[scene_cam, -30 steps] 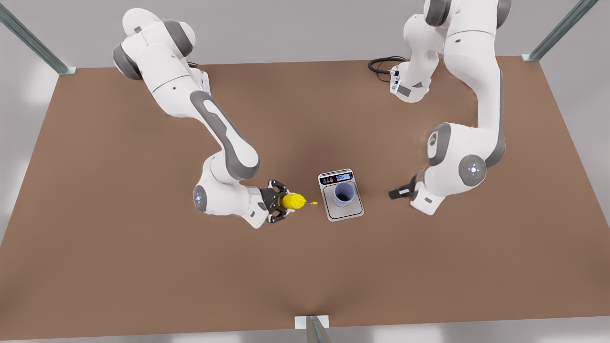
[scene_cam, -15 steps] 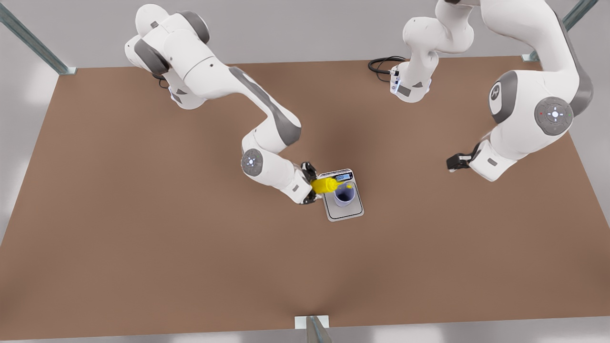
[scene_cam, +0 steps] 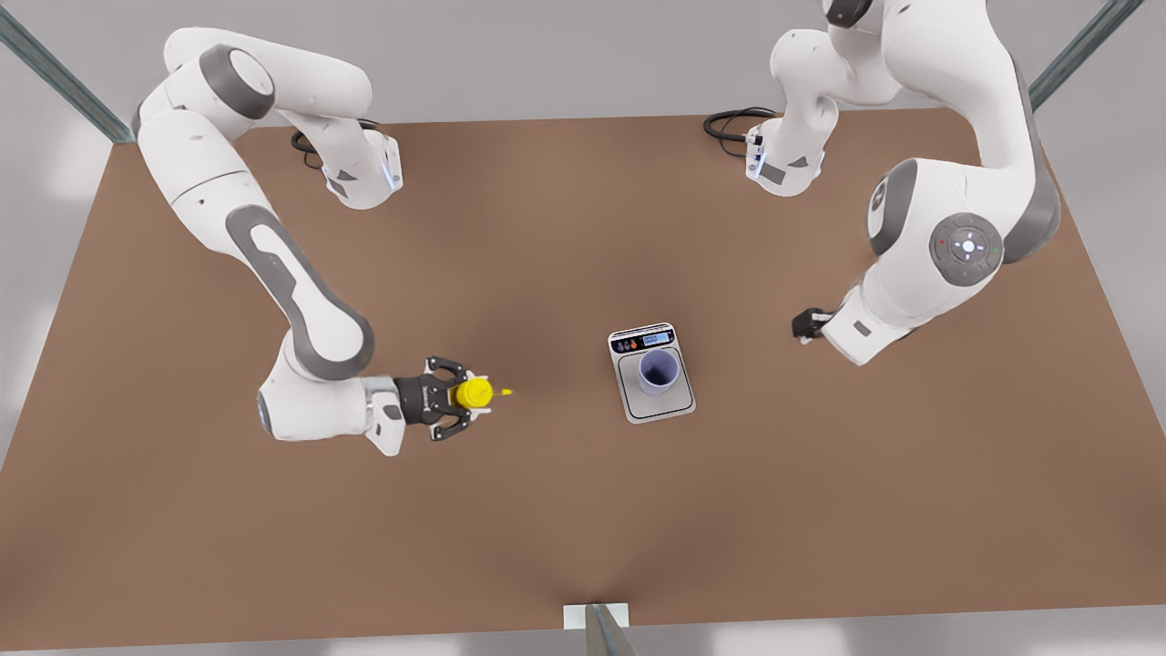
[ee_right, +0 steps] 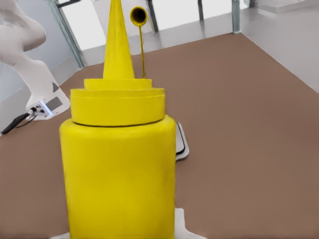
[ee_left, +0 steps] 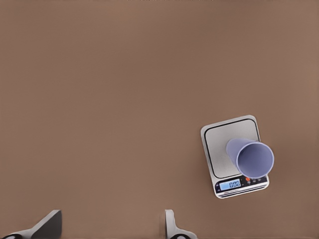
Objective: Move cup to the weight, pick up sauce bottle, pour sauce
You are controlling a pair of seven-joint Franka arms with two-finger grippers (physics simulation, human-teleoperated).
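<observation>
Right gripper (scene_cam: 466,394) – fingers pinching sauce bottle (scene_cam: 474,393), mid-worktop | left gripper (scene_cam: 803,325) – fingers spread, waiting | cup (scene_cam: 658,371) on weight (scene_cam: 629,403) | risk: spill short of cup – bottle well apart.

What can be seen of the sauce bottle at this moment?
The sauce bottle is bright yellow plastic: a cylindrical body, a stepped collar, a cone nozzle with its small cap dangling on a tether. It stands upright, clamped in the right tool, at the front view's left, well apart from the weight.
</observation>
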